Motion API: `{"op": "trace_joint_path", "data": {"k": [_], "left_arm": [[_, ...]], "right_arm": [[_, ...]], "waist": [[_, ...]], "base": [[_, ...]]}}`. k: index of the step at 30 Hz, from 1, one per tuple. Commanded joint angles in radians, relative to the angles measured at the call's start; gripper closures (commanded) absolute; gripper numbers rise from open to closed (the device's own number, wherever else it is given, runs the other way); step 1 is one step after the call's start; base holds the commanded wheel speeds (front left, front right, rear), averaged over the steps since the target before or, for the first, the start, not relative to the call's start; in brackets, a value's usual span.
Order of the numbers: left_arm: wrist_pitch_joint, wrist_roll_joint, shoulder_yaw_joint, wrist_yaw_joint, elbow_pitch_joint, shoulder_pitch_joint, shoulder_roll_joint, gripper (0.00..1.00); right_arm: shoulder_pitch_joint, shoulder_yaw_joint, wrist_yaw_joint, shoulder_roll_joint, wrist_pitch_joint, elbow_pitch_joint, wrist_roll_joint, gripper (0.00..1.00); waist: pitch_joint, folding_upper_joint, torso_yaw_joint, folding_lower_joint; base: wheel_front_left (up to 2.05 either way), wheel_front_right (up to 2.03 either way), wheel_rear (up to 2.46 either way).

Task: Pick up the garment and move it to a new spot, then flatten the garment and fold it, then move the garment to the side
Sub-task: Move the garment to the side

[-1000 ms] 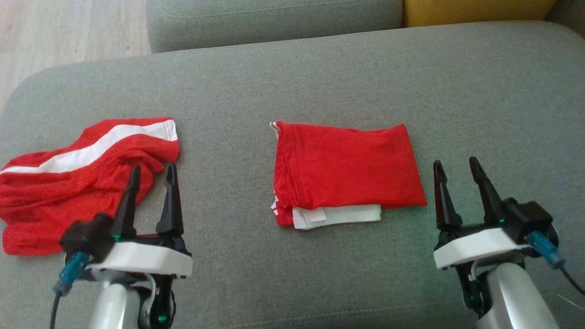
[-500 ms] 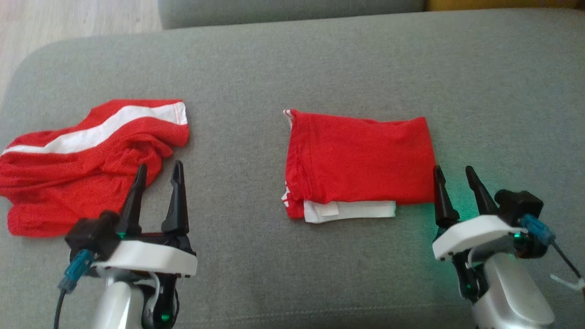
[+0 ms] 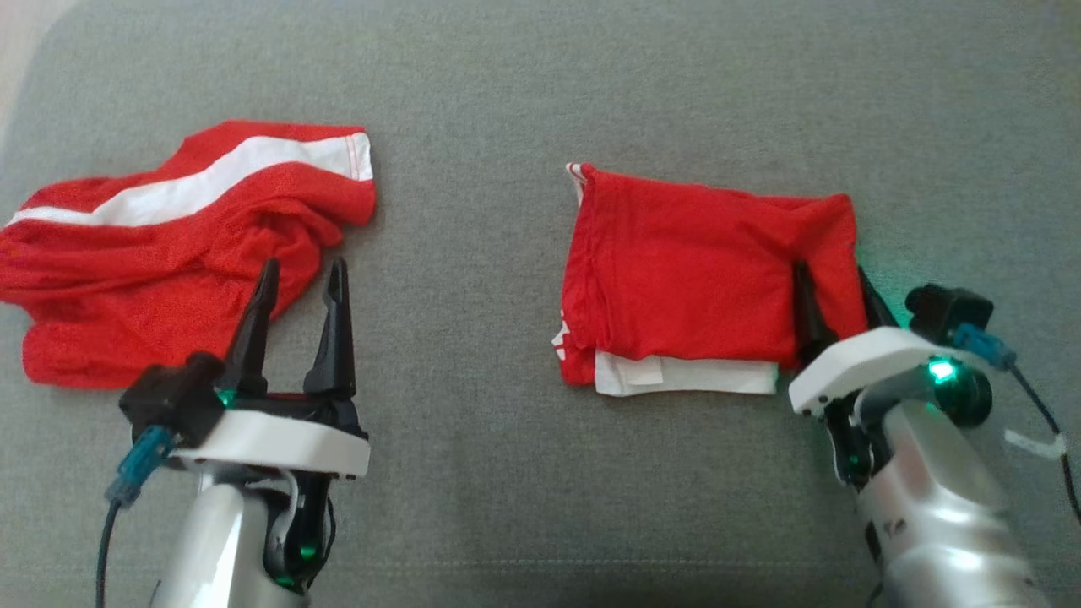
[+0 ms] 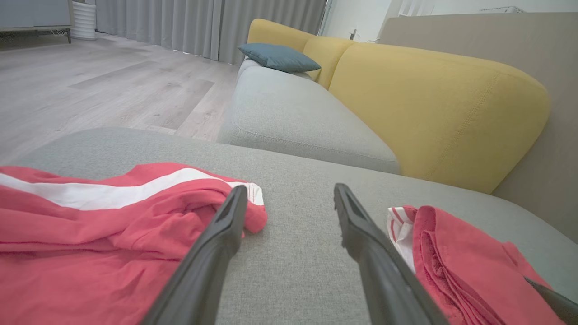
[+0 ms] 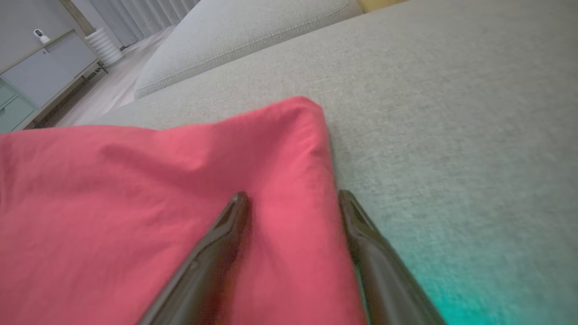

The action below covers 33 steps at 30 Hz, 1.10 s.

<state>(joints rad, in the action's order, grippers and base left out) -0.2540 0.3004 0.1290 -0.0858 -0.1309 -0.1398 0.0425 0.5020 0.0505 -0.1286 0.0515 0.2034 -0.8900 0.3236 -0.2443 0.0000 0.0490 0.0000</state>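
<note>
Fingers of the right gripper (image 3: 830,283) stand spread astride the right edge of the folded red garment (image 3: 684,262), one over the cloth, the other just off it.

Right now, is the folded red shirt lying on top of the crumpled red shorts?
No, the folded shirt lies apart from the crumpled shorts, with bare grey cushion between them.

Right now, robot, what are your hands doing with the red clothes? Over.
Left gripper open, by the crumpled striped garment. Right gripper open, astride the right edge of the folded red garment, not gripping. Striped garment apart, on the left.
</note>
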Motion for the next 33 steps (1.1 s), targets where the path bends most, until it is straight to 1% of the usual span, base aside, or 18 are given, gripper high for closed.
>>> {"op": "trace_joint_path", "data": {"k": [1, 2, 7, 9, 11, 14, 20, 22, 27, 33], "left_arm": [[-0.008, -0.012, -0.024, -0.004, 0.03, -0.044, 0.008, 0.0], [-0.008, -0.012, -0.025, -0.005, 0.03, -0.048, 0.008, 0.0], [-0.008, -0.019, -0.04, -0.008, 0.033, -0.054, 0.008, 0.0], [-0.008, -0.022, -0.048, -0.009, 0.033, -0.056, 0.008, 0.0], [-0.008, -0.023, -0.054, -0.011, 0.033, -0.058, 0.008, 0.0], [-0.008, -0.024, -0.056, -0.013, 0.033, -0.063, 0.008, 0.0], [-0.008, -0.024, -0.053, -0.019, 0.034, -0.075, 0.008, 0.0], [-0.008, -0.023, -0.052, -0.021, 0.035, -0.08, 0.008, 0.0], [-0.008, -0.024, -0.055, -0.025, 0.037, -0.083, 0.008, 0.0], [-0.008, -0.024, -0.059, -0.03, 0.036, -0.088, 0.008, 0.0]], "right_arm": [[0.028, 0.029, -0.002, -0.001, 0.004, 0.001, -0.008, 0.13], [0.04, 0.034, -0.002, -0.001, 0.007, -0.017, -0.016, 1.0], [0.091, 0.015, -0.002, -0.001, 0.037, -0.067, -0.096, 1.0], [0.109, -0.017, -0.002, -0.001, 0.045, -0.065, -0.152, 1.0], [0.126, -0.056, -0.002, 0.014, 0.05, -0.051, -0.211, 1.0], [0.15, -0.119, -0.002, 0.064, 0.052, -0.022, -0.284, 1.0], [0.204, -0.258, -0.002, 0.208, 0.018, 0.034, -0.391, 1.0], [0.219, -0.307, -0.002, 0.241, 0.002, 0.054, -0.425, 1.0], [0.241, -0.391, -0.002, 0.264, -0.033, 0.112, -0.498, 1.0], [0.234, -0.388, -0.002, 0.257, -0.06, 0.155, -0.545, 1.0]], "waist": [[-0.012, 0.0, 0.007, 0.0], [-0.016, 0.0, 0.008, 0.0], [-0.031, 0.0, -0.006, 0.0], [-0.035, 0.0, -0.017, 0.0], [-0.039, 0.0, -0.03, 0.0], [-0.044, 0.0, -0.045, 0.0], [-0.058, 0.0, -0.058, 0.0], [-0.063, 0.0, -0.057, 0.0], [-0.074, 0.0, -0.054, 0.0], [-0.084, 0.0, -0.045, 0.0]], "base": [[0.0, 0.0, 0.0], [0.0, 0.0, 0.0], [0.0, 0.0, 0.0], [0.0, 0.0, 0.0], [0.0, 0.0, 0.0], [0.0, 0.0, 0.0], [0.0, 0.0, 0.0], [0.0, 0.0, 0.0], [0.0, 0.0, 0.0], [0.0, 0.0, 0.0]]}}
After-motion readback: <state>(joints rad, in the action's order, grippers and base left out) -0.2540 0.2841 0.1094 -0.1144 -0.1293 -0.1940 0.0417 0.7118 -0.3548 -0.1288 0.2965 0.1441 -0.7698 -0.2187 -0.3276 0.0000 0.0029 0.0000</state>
